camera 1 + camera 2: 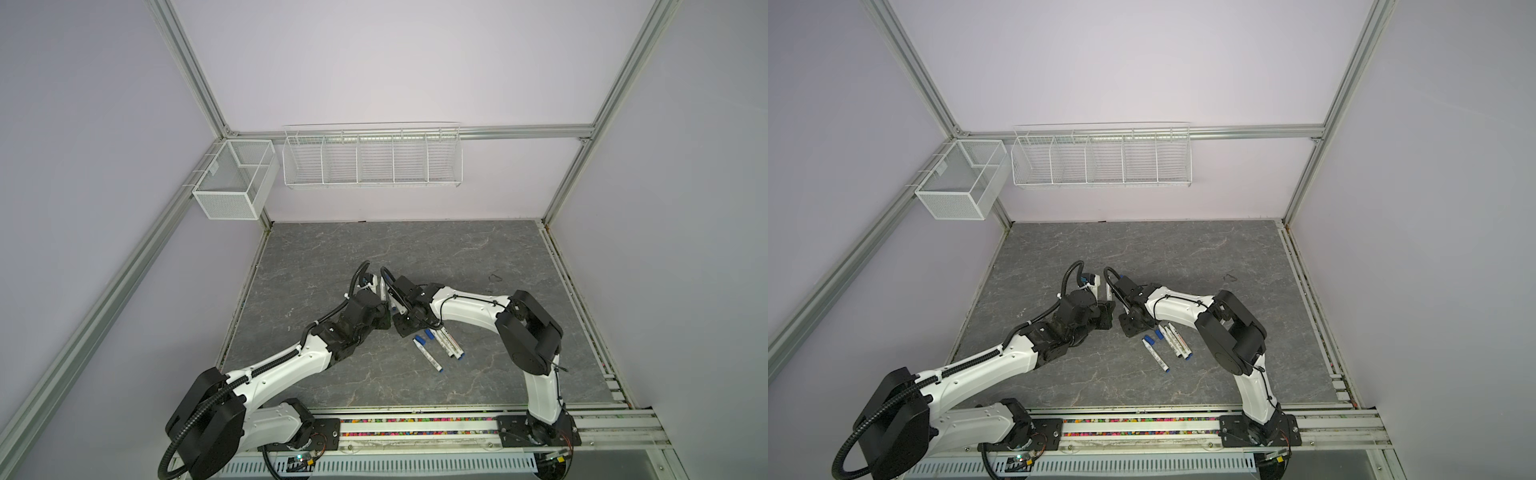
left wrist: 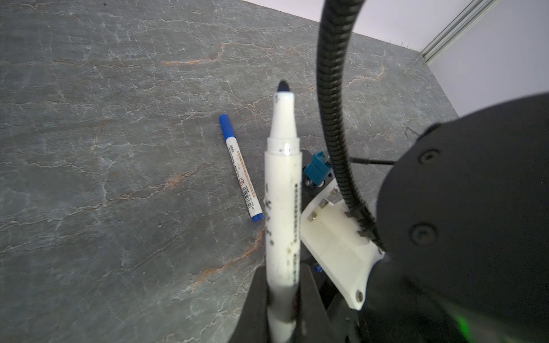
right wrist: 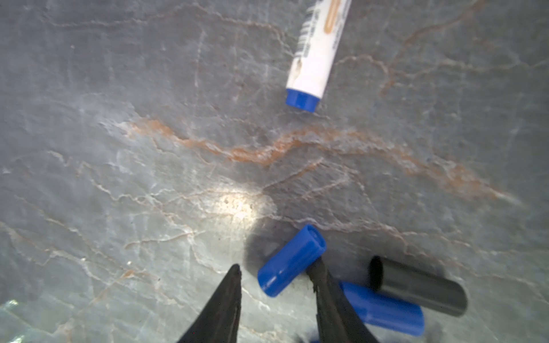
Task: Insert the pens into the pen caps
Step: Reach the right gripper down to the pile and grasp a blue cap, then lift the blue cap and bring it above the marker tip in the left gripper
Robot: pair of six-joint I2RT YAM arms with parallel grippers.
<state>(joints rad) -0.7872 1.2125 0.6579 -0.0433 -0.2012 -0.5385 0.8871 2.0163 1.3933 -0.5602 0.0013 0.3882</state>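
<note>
Three pens point(image 1: 446, 345) lie side by side on the table point(image 1: 478, 257), just right of centre and a little nearer than the right arm's wrist.

The left gripper point(image 2: 282, 294) is clamped narrow on an uncapped pen point(image 2: 282, 208). It grips the rear of the barrel, and the dark tip points away from it, above the table. In both top views this pen shows as a white strip between the two wrists at the centre.

In the left wrist view a capped pen point(image 2: 240, 169) lies flat on the table beside the uncapped pen, apart from it.

The right gripper point(image 3: 274, 268) points down at the table at the centre, with its jaws partly apart and gripping nothing. A blue cap point(image 3: 292, 261) lies between its fingers, touching one and clear of the other. On the outer side of the touching finger, a second blue cap point(image 3: 383, 308) and a black cap point(image 3: 416, 285) lie close together. Beyond the caps and well apart from them, the blue-plugged end of a pen shows on the table.
</note>
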